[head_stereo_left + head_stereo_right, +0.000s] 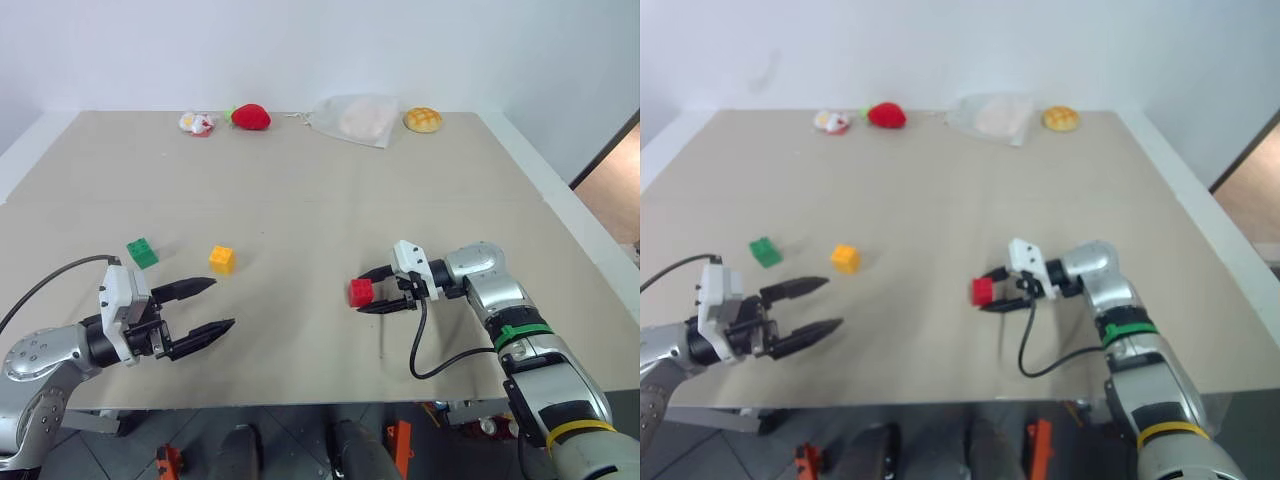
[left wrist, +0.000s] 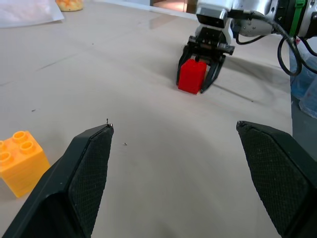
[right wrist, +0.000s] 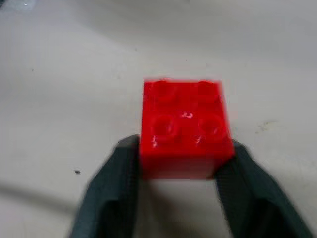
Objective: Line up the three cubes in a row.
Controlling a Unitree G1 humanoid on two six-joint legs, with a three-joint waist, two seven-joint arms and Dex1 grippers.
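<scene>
The red cube rests on the table, right of centre. My right gripper straddles it, jaws a little wider than the cube, so it is open. The yellow-orange cube and the green cube sit side by side on the left, with a gap between them. My left gripper hovers just in front of the yellow-orange cube, wide open and empty, pointing toward the red cube.
Along the far edge lie a small white-and-red item, a red plush strawberry, a clear plastic bag and a golden bun. The table's front edge runs just under both arms.
</scene>
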